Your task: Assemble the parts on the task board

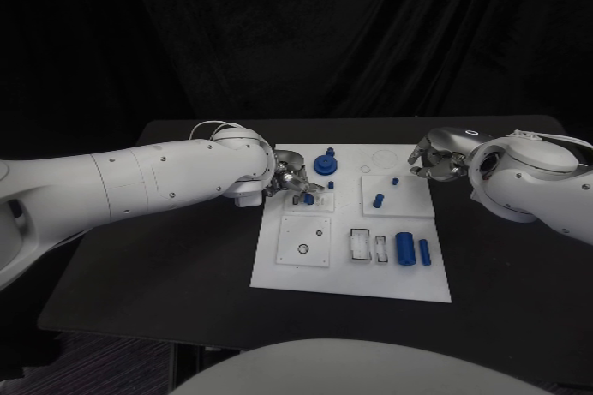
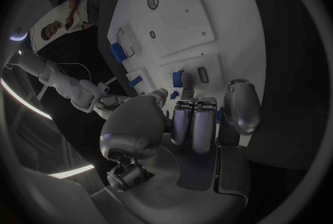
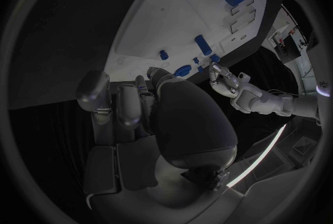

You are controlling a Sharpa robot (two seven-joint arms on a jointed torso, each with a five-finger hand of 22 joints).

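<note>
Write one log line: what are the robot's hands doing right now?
left hand: over task board, by small blue part | right hand: hovering at board's far corner, empty

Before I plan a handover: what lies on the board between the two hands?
In the head view, a blue stepped part stands on the task board between the left hand and right hand; beyond it, another small blue part.

A black table [image 1: 148,266] stands before a black curtain [image 1: 296,52] that hangs in folds behind its far edge. Below the table's near left corner lies a patch of dark patterned floor [image 1: 111,361]. The room beyond the table is dim, with thin curved strips of light [image 2: 28,101].
</note>
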